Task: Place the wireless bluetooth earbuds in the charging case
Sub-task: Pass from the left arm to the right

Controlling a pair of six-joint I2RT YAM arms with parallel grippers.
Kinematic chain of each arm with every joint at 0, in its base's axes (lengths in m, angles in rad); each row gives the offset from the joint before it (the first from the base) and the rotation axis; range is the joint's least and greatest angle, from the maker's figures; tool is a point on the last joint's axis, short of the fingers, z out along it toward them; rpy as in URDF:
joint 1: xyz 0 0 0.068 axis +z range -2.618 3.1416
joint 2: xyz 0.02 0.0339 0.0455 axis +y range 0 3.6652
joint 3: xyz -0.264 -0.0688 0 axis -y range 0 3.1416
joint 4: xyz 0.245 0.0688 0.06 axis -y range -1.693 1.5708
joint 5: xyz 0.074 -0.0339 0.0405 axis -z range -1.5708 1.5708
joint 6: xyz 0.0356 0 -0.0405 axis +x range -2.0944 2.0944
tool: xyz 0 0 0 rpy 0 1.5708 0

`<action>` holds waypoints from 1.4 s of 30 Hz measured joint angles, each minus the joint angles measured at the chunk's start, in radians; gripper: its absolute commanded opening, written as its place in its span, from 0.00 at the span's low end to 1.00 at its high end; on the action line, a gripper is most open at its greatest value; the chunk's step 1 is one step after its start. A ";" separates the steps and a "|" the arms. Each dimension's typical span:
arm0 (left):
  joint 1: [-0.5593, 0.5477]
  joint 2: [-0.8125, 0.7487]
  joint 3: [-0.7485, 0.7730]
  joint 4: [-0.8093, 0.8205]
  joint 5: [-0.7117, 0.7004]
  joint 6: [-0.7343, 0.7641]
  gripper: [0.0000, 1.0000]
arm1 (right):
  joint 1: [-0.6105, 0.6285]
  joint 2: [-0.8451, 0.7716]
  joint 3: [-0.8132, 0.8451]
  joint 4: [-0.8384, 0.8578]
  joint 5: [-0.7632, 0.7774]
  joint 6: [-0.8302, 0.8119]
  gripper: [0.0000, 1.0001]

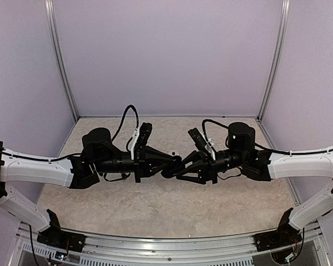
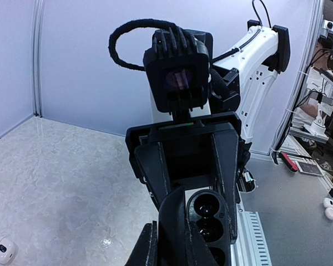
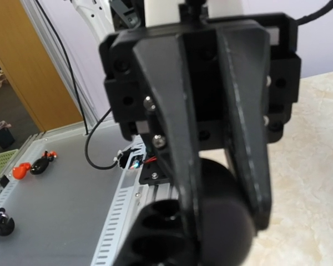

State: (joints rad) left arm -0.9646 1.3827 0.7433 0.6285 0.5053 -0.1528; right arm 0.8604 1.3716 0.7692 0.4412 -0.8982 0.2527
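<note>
The black charging case hangs open in mid-air between the two arms. Its rounded lid (image 2: 180,219) is pinched in my left gripper (image 2: 172,245), which is shut on it. The case's base (image 2: 211,219) shows dark wells with small glints. I cannot tell whether the earbuds lie in them. My right gripper (image 3: 225,221) faces the left one. Its fingers (image 3: 247,144) stand a little apart on either side of the whole open case. I cannot tell whether they touch the lid. From above, both grippers (image 1: 177,164) meet at the table's middle.
A small white pebble-shaped case (image 2: 3,250) lies on the marble tabletop (image 2: 61,177) just behind the grippers. The metal rail (image 3: 119,221) of the near table edge runs in front of the grippers. White walls enclose the table on three sides.
</note>
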 measured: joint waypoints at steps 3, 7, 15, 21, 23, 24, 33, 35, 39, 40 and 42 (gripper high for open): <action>-0.001 0.000 0.000 0.000 -0.008 0.003 0.04 | -0.003 0.005 0.000 0.008 0.000 0.017 0.36; -0.002 0.000 0.000 0.000 -0.016 0.005 0.04 | -0.005 0.010 0.000 0.017 -0.001 0.031 0.39; -0.004 0.000 0.000 0.000 -0.019 0.008 0.04 | -0.006 0.011 0.000 0.027 -0.003 0.037 0.35; -0.004 0.000 0.000 -0.001 -0.029 0.014 0.04 | -0.006 0.011 0.000 0.027 -0.007 0.032 0.23; -0.003 0.000 0.000 -0.005 -0.037 0.014 0.05 | -0.008 0.011 0.000 0.026 -0.005 0.028 0.19; -0.003 0.000 0.000 -0.007 -0.041 0.014 0.07 | -0.008 0.011 0.000 0.026 -0.004 0.026 0.18; -0.002 0.000 0.000 -0.009 -0.040 0.003 0.26 | -0.010 0.005 0.000 -0.003 0.006 -0.056 0.13; 0.000 0.000 0.000 -0.008 -0.039 -0.003 0.26 | -0.010 -0.001 0.000 -0.026 0.010 -0.083 0.12; 0.020 0.000 0.000 -0.008 -0.034 -0.023 0.30 | -0.010 -0.012 0.000 -0.058 0.024 -0.132 0.11; 0.023 0.000 0.000 -0.008 -0.034 -0.027 0.32 | -0.010 -0.012 0.000 -0.060 0.026 -0.136 0.10; 0.026 0.000 -0.001 -0.008 -0.033 -0.034 0.35 | -0.010 -0.013 0.000 -0.066 0.028 -0.147 0.10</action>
State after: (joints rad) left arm -0.9386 1.3827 0.7422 0.6201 0.4721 -0.1867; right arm 0.8505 1.3590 0.7692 0.3748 -0.8703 0.1055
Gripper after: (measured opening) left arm 0.312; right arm 0.245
